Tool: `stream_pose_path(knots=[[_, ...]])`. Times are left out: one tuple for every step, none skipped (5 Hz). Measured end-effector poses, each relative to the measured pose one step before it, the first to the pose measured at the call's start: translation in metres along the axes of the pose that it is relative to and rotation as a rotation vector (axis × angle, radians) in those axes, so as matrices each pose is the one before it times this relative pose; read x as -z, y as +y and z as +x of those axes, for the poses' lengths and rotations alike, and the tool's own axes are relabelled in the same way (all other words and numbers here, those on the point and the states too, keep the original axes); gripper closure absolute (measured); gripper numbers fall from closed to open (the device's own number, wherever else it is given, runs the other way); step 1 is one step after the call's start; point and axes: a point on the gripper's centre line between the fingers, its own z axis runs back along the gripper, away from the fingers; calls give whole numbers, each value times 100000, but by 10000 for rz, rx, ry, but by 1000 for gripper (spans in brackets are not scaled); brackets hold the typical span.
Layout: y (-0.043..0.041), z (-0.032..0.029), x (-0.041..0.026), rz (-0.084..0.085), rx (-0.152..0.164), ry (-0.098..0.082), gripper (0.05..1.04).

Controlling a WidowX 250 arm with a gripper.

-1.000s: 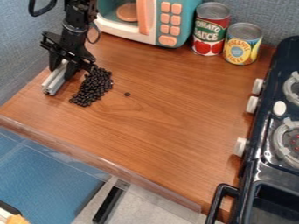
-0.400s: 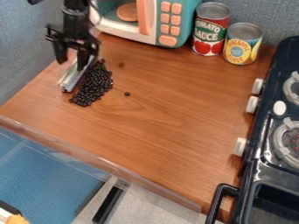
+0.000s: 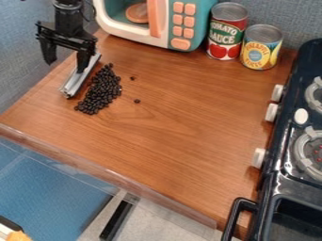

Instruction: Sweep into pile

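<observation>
The gripper (image 3: pixel 65 65) is spread open near the metal bar (image 3: pixel 79 79), which is laid just beside the piled black beans (image 3: pixel 99 93). For the stray beans (image 3: pixel 137 101), the bar is best gripped squarely and swept gently, flat on the tabletop (image 3: pixel 189 136).

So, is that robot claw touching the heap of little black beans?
Apart. The camera view shows a narrow gap, with wood visible, between the gripper and the pile of black beans.

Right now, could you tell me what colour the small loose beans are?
Black, in the camera view.
</observation>
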Motion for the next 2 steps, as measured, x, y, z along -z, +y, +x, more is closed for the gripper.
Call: stream_pose_path(knots=[[284, -171, -2458, -271, -21, -364, 79], [11, -312, -435, -695, 191, -104, 82]])
